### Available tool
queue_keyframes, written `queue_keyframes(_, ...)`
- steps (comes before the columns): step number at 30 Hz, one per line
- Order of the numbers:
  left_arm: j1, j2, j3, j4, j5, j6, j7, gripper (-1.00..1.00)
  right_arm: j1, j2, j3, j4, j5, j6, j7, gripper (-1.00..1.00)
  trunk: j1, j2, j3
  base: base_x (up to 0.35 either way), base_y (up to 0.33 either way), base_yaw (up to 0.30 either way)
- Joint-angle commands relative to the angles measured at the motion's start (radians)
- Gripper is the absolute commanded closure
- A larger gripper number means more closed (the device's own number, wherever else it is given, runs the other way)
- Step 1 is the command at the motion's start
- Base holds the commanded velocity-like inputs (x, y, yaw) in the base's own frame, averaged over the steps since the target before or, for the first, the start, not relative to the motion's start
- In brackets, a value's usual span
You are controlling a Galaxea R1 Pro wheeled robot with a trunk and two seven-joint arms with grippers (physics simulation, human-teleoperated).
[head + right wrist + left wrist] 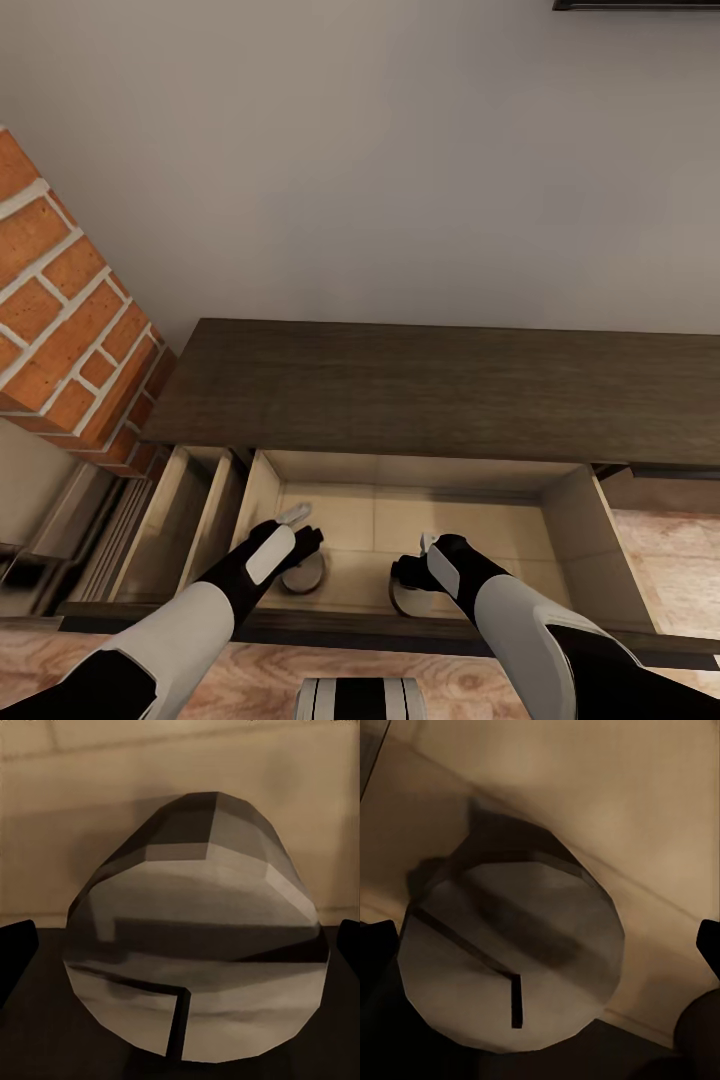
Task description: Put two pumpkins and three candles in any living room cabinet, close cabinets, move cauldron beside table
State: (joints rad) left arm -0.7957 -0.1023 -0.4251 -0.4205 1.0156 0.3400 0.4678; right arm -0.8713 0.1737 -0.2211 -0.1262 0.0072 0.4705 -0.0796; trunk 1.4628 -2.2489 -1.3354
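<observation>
Pale grey and faceted, two short stubby cylinders stood upright on the beige floor of an open drawer (560, 520), each with a thin dark wick on its flat top. These were candles: the left candle (510, 952) sat directly below the left gripper (300, 550), and the right candle (199, 960) directly below the right gripper (410, 575). The two candles were near each other but apart, both close to the drawer's front edge (the side nearest the robot).

The drawer belonged to the cabinet (440, 390), a low, dark brown wood unit with a broad flat top set against a plain pale wall (380, 160). A narrower drawer (185, 520) just outside the left gripper was also pulled out. Beyond it rose a red brick chimney (60, 310) with pale mortar. Light wood plank floor (665, 555) showed past the wide drawer's far side, on the right arm's side.

In the left wrist view, the dark fingertips (711, 945) flanked the left candle with clear gaps, so the left gripper was spread wide and gripped nothing. In the right wrist view, the fingertips (15, 952) likewise stood well out from the right candle's sides; the right gripper was spread wide and empty.
</observation>
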Motion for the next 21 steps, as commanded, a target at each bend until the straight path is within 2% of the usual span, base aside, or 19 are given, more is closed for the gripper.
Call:
queue_keyframes(1, -0.001, 0.001, -0.007, -0.005, 0.007, 0.002, 0.008, -1.0, 0.0, 0.001, -0.007, -0.002, 0.0, 0.005, -0.005, -1.0, 0.0, 0.0, -0.001, 0.0, 0.0, 0.0)
queue_keyframes(12, 0.0, 0.003, -0.009, -0.018, 0.008, 0.014, 0.008, -1.0, 0.0, 0.001, -0.006, -0.002, 0.0, 0.008, -0.004, -1.0, 0.0, 0.0, -0.001, 0.0, 0.0, 0.0)
queue_keyframes(21, 0.0, 0.002, -0.008, -0.018, 0.008, 0.014, 0.008, -1.0, 0.0, 0.001, -0.006, -0.003, 0.0, 0.008, -0.003, -1.0, -0.035, 0.063, 0.028, 0.0, 0.0, 0.0)
